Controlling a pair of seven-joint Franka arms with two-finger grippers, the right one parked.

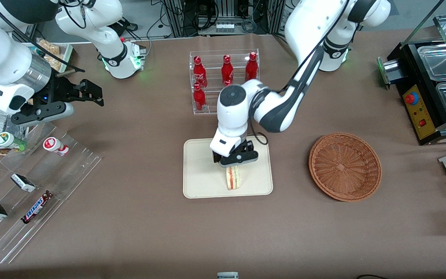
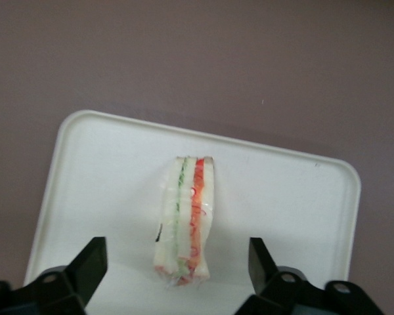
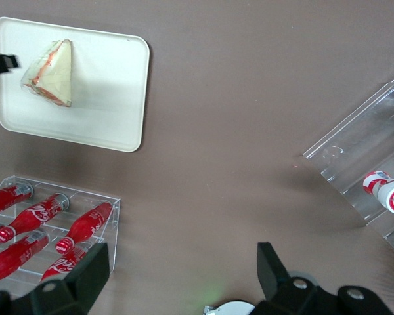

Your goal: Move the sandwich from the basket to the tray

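Sandwich (image 1: 233,178) on tray (image 1: 199,182), standing on an edge, cut face with red-orange and green layers up toward the wrist camera (image 2: 186,220). Sits in the tray half nearer the front camera, close to the near rim but inside it. From the parked arm's wrist: triangular wedge (image 3: 50,72) fully within the tray (image 3: 111,98).

Gripper (image 1: 234,162) directly above the sandwich, pointing down, just over its top end. Fingers (image 2: 88,266) spread wide, one on each side of the wedge, clear gap both sides, no contact. Nothing held. Whether the fingertips reach down to sandwich level: can't tell from the front view.

Tray flat on the brown table (image 1: 149,224), roughly mid-table. Nothing else on it but the sandwich.

Basket (image 1: 345,166) beside the tray toward the working arm's end, well apart from it, tilted slightly, nothing visible inside.

Clear rack with red cola bottles (image 1: 227,71) farther from the front camera than the tray, near it; same bottles seen standing in the rack (image 3: 46,230) from the parked wrist.

Toward the parked arm's end: clear stepped acrylic rack (image 1: 41,174) holding a Snickers bar (image 1: 36,207), two small wrapped snacks, a small red-and-white bottle (image 1: 55,146).

Toward the working arm's end: black machine with red button (image 1: 420,104) at the table edge.
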